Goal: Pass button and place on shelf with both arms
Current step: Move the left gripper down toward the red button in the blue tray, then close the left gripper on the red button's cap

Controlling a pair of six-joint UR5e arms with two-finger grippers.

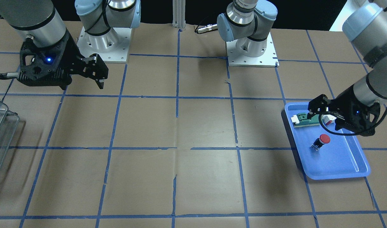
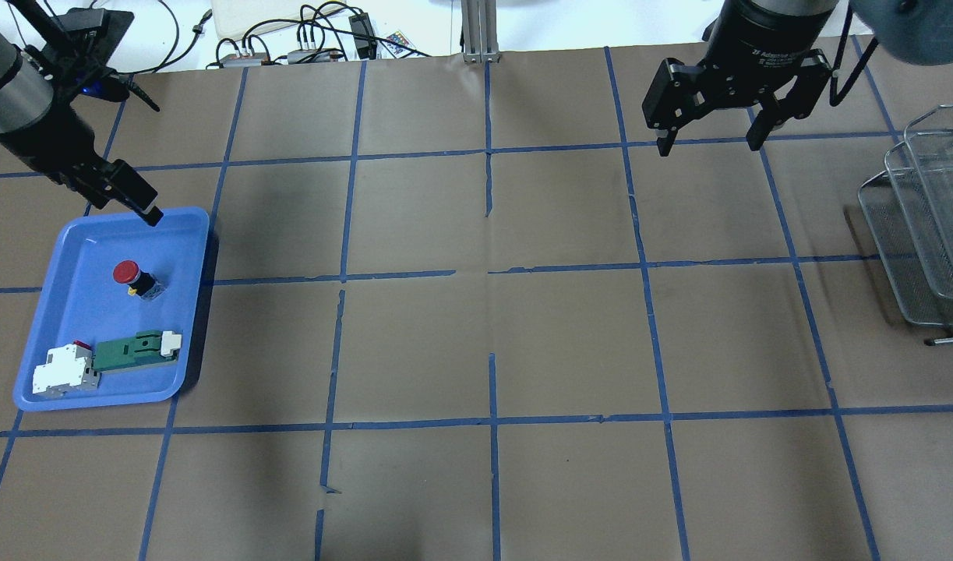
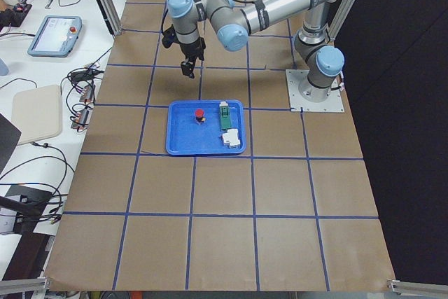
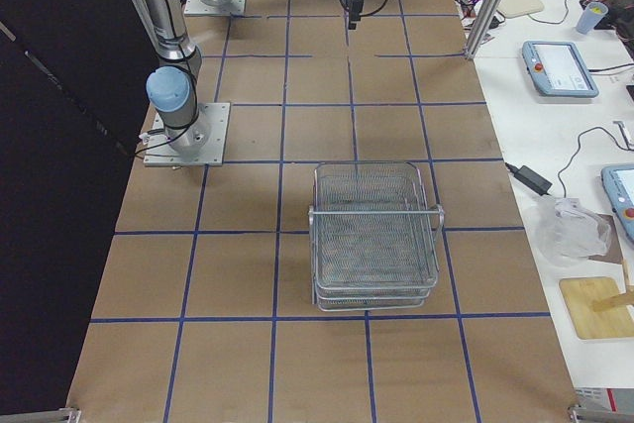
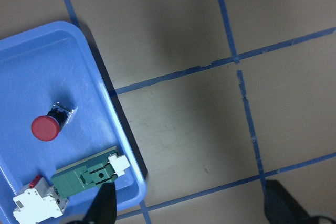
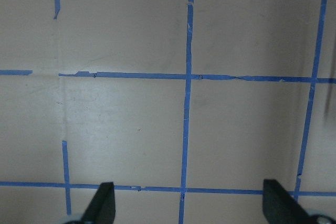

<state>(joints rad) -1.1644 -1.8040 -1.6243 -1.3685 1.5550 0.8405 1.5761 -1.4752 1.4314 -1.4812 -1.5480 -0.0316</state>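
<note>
The button (image 2: 129, 274), red cap on a black body, stands upright in the blue tray (image 2: 82, 249) and shows in the front view (image 1: 321, 141) and the left wrist view (image 5: 47, 125). My left gripper (image 2: 137, 204) hangs open and empty above the tray's far edge, apart from the button; its fingers (image 5: 105, 203) stand wide apart. My right gripper (image 2: 708, 144) is open and empty, high over the table's far right part. The wire-mesh shelf (image 2: 928, 226) stands at the right end of the table and shows in the right exterior view (image 4: 376, 235).
A white-and-red block joined to a green board (image 2: 106, 362) lies in the tray's near part, beside the button. The brown table (image 2: 492, 327) carries a grid of blue tape. Cables and devices lie beyond the far edge.
</note>
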